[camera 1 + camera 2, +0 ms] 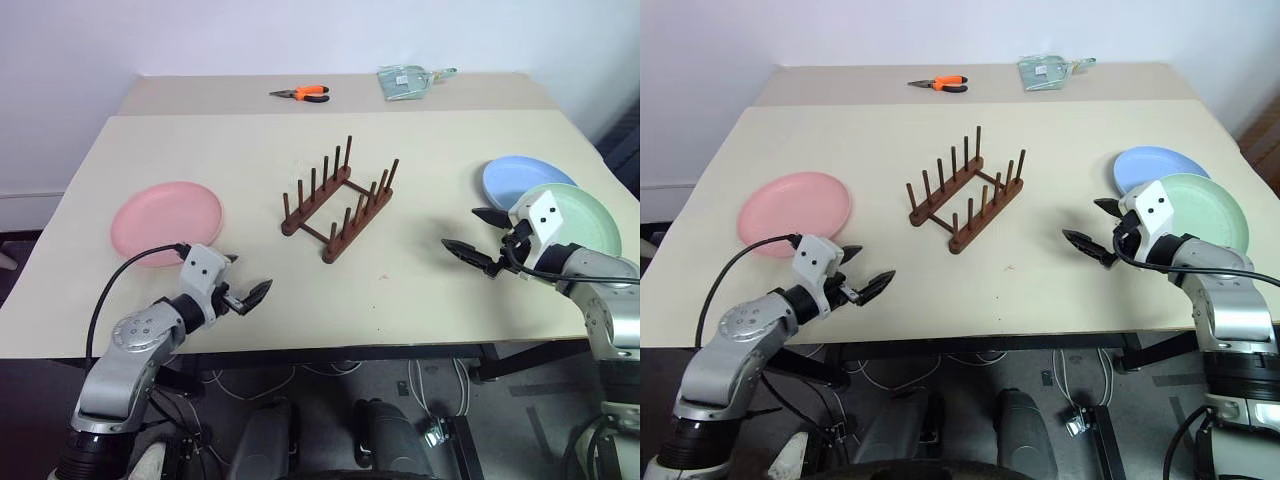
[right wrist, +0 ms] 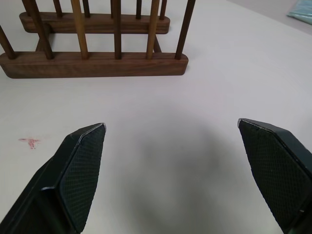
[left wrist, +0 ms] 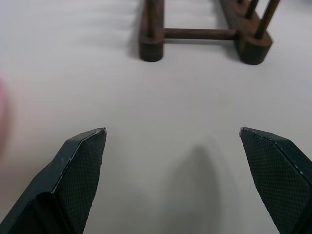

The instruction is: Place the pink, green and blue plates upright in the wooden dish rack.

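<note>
A small dark brown wooden dish rack point(image 1: 338, 200) stands in the middle of a smooth, pale table point(image 1: 300, 300). It has two long flat bars at the bottom, and each bar has a row of thin round sticks standing straight up. No plate is in it. A round pink plate point(image 1: 166, 220) lies flat on the left side of the table. On the right side a round blue plate point(image 1: 525, 180) lies flat, and a round green plate point(image 1: 580, 220) lies partly on top of it. The left gripper point(image 1: 248, 294) hangs near the pink plate with its two pointy black fingers point(image 3: 80, 165) spread wide, holding nothing. The right gripper point(image 1: 478, 236) is just beside the green plate, fingers spread wide too, with nothing between them. The finger pads point(image 2: 80, 170) look bumpy, like tiny dots. Far back lie orange-handled pliers point(image 1: 302, 93) and a shiny clear packet point(image 1: 408, 80).
</note>
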`<state>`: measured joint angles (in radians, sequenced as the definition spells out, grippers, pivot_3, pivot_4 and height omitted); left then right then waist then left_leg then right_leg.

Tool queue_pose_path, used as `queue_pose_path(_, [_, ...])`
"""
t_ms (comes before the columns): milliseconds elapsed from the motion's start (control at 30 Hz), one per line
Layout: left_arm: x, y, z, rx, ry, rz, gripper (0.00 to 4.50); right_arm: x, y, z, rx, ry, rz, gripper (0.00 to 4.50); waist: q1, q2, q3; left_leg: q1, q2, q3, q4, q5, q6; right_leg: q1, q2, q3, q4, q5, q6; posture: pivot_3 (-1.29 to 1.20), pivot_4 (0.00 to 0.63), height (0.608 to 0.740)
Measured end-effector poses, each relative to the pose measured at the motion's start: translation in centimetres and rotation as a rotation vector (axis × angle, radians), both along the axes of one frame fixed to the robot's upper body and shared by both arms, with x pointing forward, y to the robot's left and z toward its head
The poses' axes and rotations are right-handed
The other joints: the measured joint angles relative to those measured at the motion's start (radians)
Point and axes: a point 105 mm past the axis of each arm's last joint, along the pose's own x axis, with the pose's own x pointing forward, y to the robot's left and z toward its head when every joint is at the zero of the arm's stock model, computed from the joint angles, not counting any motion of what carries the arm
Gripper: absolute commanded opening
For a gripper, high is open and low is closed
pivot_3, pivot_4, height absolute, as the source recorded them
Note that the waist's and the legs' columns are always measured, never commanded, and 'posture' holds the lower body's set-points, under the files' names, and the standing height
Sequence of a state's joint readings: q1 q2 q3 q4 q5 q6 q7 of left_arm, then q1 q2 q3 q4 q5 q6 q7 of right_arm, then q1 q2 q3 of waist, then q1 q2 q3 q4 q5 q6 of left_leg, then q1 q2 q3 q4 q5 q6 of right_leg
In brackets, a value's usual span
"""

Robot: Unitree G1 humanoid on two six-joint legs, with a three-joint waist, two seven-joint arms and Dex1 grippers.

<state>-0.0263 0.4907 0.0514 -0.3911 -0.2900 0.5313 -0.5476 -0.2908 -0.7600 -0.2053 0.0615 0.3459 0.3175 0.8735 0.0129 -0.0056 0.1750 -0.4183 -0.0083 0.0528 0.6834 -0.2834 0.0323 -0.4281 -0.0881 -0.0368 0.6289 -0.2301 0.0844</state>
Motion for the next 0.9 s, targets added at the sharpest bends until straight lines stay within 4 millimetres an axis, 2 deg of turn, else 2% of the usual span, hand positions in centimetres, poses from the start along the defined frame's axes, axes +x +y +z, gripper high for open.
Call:
queue_pose_path(300, [0.2,-2.0,-0.3,-0.030,-0.006,-0.037,4.50,-0.1,1.5,0.4,-0.016,-0.029,0.032,4.45,0.000,0.000,0.000,0.000,0.000,0.000,0.000,0.000,0.000,0.000,0.000,0.000,0.000,0.000,0.000,0.00,0.150,0.740])
queue_pose_path(467, [-0.3,-4.6,-0.7,-0.067,0.018,-0.118,4.50,-0.5,3.0,-0.2,-0.026,-0.015,0.081,4.45,0.000,0.000,0.000,0.000,0.000,0.000,0.000,0.000,0.000,0.000,0.000,0.000,0.000,0.000,0.000,0.00,0.150,0.740])
queue_pose_path(667, [0.3,-7.7,-0.7,-0.074,0.013,-0.174,4.50,-2.3,5.4,-1.2,0.031,0.076,0.162,4.45,0.000,0.000,0.000,0.000,0.000,0.000,0.000,0.000,0.000,0.000,0.000,0.000,0.000,0.000,0.000,0.00,0.150,0.740])
queue_pose_path(900, [1.5,-8.8,-2.0,-0.043,0.033,-0.147,4.50,-3.8,7.5,-0.6,0.024,0.065,0.180,4.45,0.003,0.000,0.000,0.000,0.000,0.000,0.000,0.000,0.000,0.000,0.000,0.000,0.000,0.000,0.000,0.00,0.150,0.740])
